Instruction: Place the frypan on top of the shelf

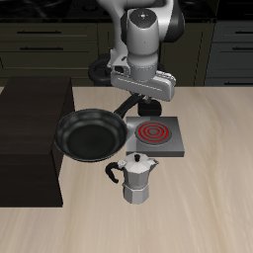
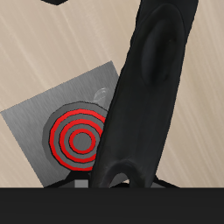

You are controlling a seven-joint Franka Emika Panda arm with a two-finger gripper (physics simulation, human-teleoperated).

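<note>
The glossy black frypan (image 1: 89, 135) hangs in the air, its rim overlapping the edge of the dark shelf (image 1: 30, 119) and the rest over the table. Its long handle (image 1: 126, 107) runs back up to my gripper (image 1: 143, 102), which is shut on it. In the wrist view the handle (image 2: 144, 96) fills the frame as a thick black bar. My fingers themselves are hidden there. The shelf's flat top is bare.
A small grey stove with a red coil (image 1: 156, 136) stands on the table just below my gripper and shows in the wrist view (image 2: 77, 140). A silver moka pot (image 1: 138, 179) stands nearer the table's front edge, close to the pan.
</note>
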